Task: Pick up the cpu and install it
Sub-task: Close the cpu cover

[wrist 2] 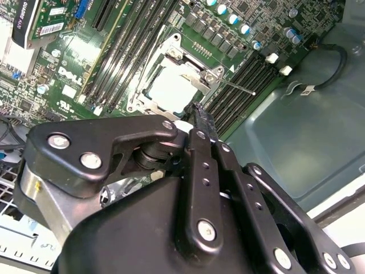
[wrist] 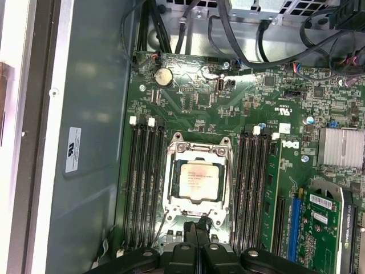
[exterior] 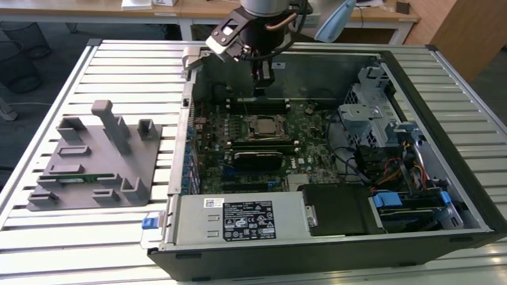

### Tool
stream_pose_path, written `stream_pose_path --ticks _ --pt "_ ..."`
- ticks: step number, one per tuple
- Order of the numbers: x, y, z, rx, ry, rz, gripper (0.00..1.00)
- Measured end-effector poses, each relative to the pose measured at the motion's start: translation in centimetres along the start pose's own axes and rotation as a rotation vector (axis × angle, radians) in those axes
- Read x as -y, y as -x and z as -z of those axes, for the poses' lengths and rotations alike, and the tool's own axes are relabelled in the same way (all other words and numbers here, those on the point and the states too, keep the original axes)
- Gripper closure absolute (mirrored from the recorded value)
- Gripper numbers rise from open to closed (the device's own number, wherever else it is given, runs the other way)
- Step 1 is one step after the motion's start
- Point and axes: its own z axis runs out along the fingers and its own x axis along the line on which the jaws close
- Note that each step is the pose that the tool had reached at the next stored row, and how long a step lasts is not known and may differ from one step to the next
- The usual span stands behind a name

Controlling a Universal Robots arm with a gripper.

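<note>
Down in the socket at the middle of the motherboard (wrist: 228, 108) sits the cpu (wrist: 197, 180), and we see it plainly in the first wrist view: a flat square chip, pale silver-grey metal top, a thin darker rim around it, small print across the lid. It lies level inside the metal socket frame (wrist: 197, 142), whose bracket surrounds it on all sides. In the second wrist view the cpu (wrist 2: 169, 91) glares almost white under the light, with the thin retention lever (wrist 2: 236, 85) sticking out just beside the frame. Banks of long black memory slots (wrist: 144, 182) flank the socket on either side. We find the gripper (wrist: 198, 229) hovering just above the socket's edge, its two black fingers pressed together with nothing between them, apart from the chip. From the exterior view the gripper (exterior: 264, 83) hangs inside the open computer case (exterior: 443, 178), above the cpu (exterior: 265, 124). Off to the exterior view's left, the grey plastic tray (exterior: 91, 169) rests on the slatted table (exterior: 95, 237), close beside the case.
</note>
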Motion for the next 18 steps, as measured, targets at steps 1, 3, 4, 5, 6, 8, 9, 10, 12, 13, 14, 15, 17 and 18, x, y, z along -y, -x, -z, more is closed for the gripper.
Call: stream_pose_path --ticks 1,3,4,5,6,8,9,10,12,13,14,15,17,18 --pt "0.0 0.0 -0.02 0.0002 -0.0001 0.0 0.89" --pt "0.0 0.0 -0.03 0.0013 -0.0002 0.0 0.89" --pt "0.0 0.0 -0.05 0.0021 -0.0002 0.0 0.89" --pt "0.0 0.0 -0.07 0.0034 -0.0002 0.0 0.89" --pt "0.0 0.01 -0.13 0.0049 -0.0003 0.0 0.89" --pt "0.03 0.15 -0.29 0.0056 -0.0006 0.0 0.89" --pt "0.03 0.27 -0.41 0.0056 -0.0005 0.0 0.89" --pt "0.04 0.36 -0.55 0.0053 -0.0003 0.0 0.89" --pt "0.05 0.49 -0.82 0.0055 -0.0004 0.0 0.89" --pt "0.06 0.52 -0.99 0.0056 -0.0006 0.0 0.89" --pt "0.07 0.53 -1.17 0.0057 -0.0006 0.0 0.89" --pt "0.07 0.53 -1.35 0.0057 -0.0006 0.0 0.89" --pt "0.07 0.54 -1.67 0.0057 -0.0005 0.0 0.89" --pt "0.07 0.54 -1.77 0.0056 -0.0005 0.0 0.89"
